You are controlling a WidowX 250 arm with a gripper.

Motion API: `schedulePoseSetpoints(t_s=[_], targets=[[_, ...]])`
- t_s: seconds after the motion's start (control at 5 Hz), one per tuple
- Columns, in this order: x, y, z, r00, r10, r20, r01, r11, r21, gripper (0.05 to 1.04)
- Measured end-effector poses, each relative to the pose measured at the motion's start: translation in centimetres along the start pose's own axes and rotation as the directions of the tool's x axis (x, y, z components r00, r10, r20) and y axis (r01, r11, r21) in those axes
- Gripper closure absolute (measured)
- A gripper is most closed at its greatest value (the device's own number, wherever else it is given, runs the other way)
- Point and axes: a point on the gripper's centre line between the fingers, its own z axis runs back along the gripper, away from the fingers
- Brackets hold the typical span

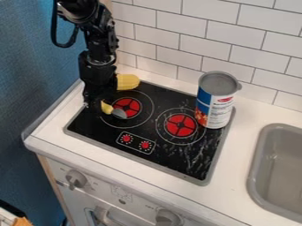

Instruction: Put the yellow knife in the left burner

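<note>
The black gripper (99, 100) hangs down over the left part of the black stove top. Just at its lower right is the yellow knife (107, 108), its yellow handle close against the gripper and its short grey blade pointing right over the lower left edge of the left burner (126, 106). Part of the handle is hidden behind the gripper. Whether the knife is held or lies on the stove, I cannot tell.
Behind the gripper, a yellow rounded object (127, 81) is by the stove's back left edge. A tall can (217, 101) stands beside the right burner (180, 125). The grey sink (277, 172) is at the right, with a tiled wall behind.
</note>
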Motion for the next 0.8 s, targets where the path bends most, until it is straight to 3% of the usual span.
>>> schedulePoseSetpoints(t_s=[0.2,0.6,0.8], targets=[[0.0,0.2,0.1,1.000,-0.005,0.003,0.005,1.000,0.013,0.079],[-0.6,-1.3,2.8,0.992,-0.068,0.106,0.058,0.994,0.094,0.083],[-1.0,-1.4,4.0,0.992,-0.076,0.104,0.066,0.993,0.097,0.083]])
